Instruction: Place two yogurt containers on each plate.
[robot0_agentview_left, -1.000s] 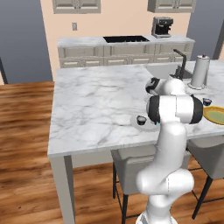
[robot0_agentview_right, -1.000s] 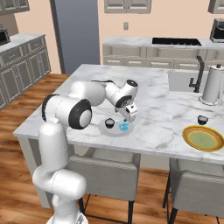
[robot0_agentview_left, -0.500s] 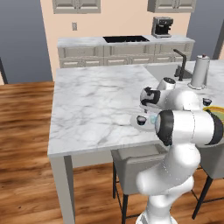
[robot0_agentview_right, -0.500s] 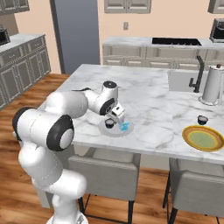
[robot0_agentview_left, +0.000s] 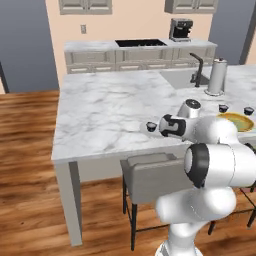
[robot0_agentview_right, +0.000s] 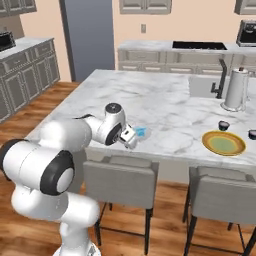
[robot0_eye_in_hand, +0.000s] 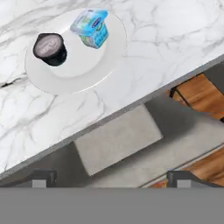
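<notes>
Hand view: grey stool seat (robot0_eye_in_hand: 117, 138) below the marble counter edge (robot0_eye_in_hand: 175, 48).

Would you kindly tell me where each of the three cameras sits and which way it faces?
Left base view: behind the arm's left, looking forward and down over the marble island; the white arm rises at lower right.
Right base view: behind its right, facing the same island; the arm rises at lower left toward the blue tub.
Hand view: on the hand, looking down at the pale plate holding the tub and a dark cup.
Both base views share the yellow-rimmed plate and steel canister.
</notes>
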